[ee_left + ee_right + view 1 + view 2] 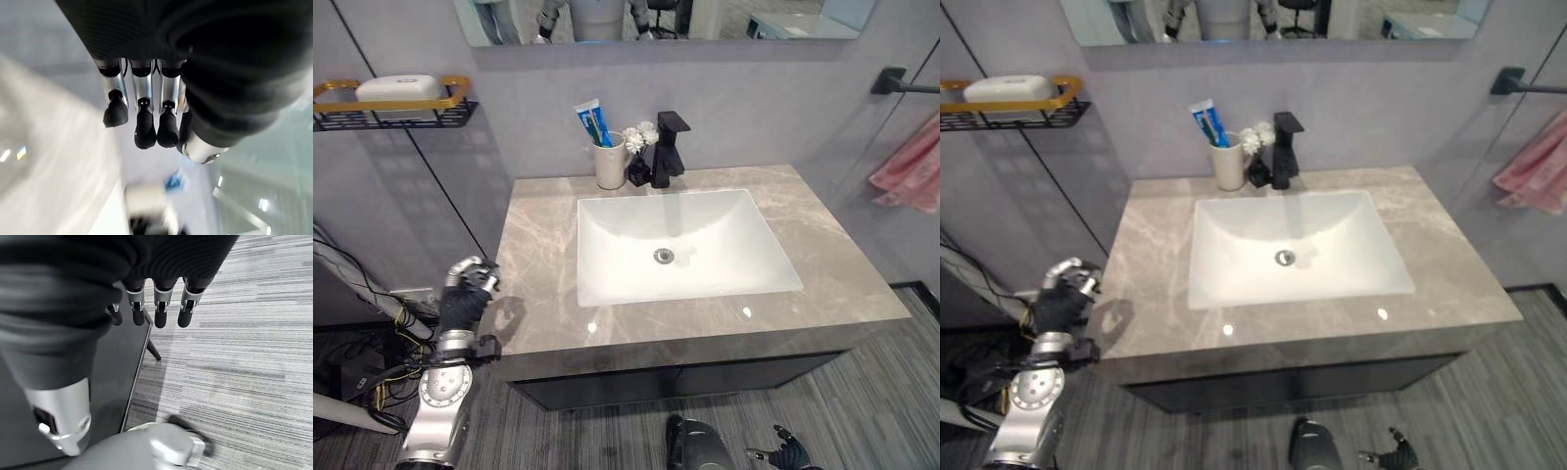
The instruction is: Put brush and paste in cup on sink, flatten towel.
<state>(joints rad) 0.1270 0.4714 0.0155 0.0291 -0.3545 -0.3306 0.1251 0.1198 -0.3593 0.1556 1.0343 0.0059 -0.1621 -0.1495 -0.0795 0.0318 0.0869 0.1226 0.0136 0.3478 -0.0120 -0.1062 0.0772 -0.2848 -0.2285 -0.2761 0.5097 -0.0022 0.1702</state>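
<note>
A beige cup (610,163) stands at the back of the grey marble counter (837,264), left of the tap. A blue and white toothpaste tube (588,119) and a brush stick up out of it. A pink towel (912,168) hangs bunched from a black bar (899,82) on the right wall. My left hand (466,293) is raised beside the counter's left edge, fingers (145,126) relaxed and holding nothing. My right hand (790,455) hangs low in front of the cabinet, its fingers (161,308) straight and empty over the floor.
A white basin (677,245) is sunk into the counter's middle, with a black tap (668,148) and a small white flower ornament (640,137) behind it. A black and gold wall shelf (391,108) carrying soap hangs at upper left. Cables lie on the floor at lower left.
</note>
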